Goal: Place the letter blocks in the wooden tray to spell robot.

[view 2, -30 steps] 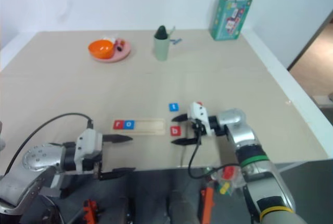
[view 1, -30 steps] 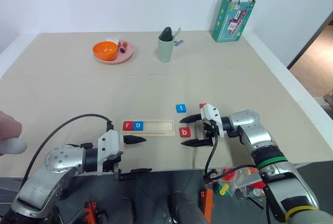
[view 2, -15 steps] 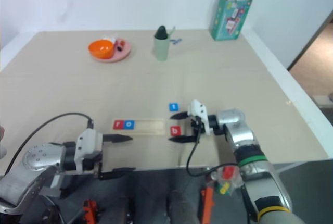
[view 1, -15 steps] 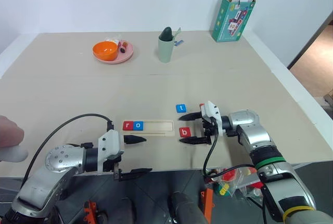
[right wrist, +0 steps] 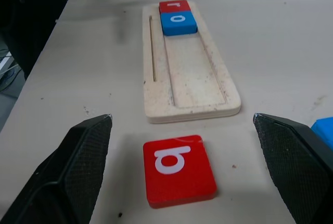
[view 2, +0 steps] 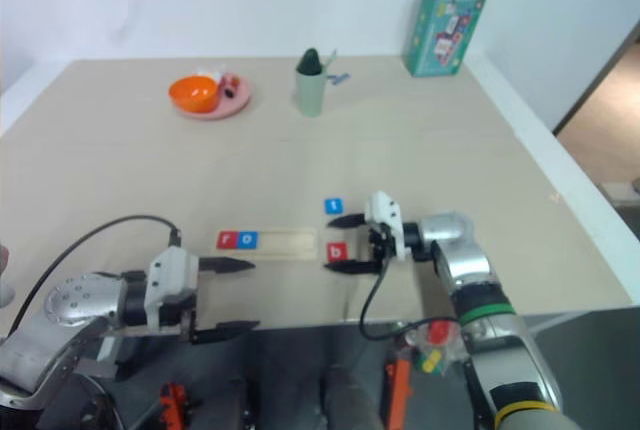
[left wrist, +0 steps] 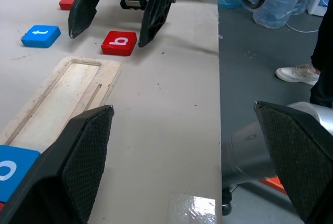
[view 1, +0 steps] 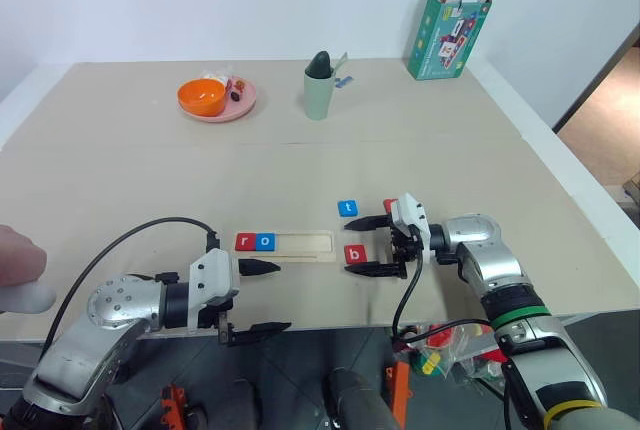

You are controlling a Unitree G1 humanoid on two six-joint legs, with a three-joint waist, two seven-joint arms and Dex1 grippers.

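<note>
The tray is seen lying flat near the front edge of the table. Two tiles are seated side by side at its left end: a red r tile and, touching it, a blue o tile. The remainder of the slot is unfilled.

A red b tile is seen flat on the table just beside the right end of the tray, apart from it. A blue t tile lies behind the b tile, a little farther from the robot. A second red tile is partly seen past the right gripper; its letter cannot be read.

The right gripper is held low over the table, pointing left, with its fingers spread wide on either side of the b tile and not touching it. Nothing is held.

The left gripper is positioned at the front table edge, left of the tray's near side, pointing right. Its fingers are wide apart and nothing is held.

A pink plate with an orange bowl, a green cup and a teal carton are noted at the far side.
</note>
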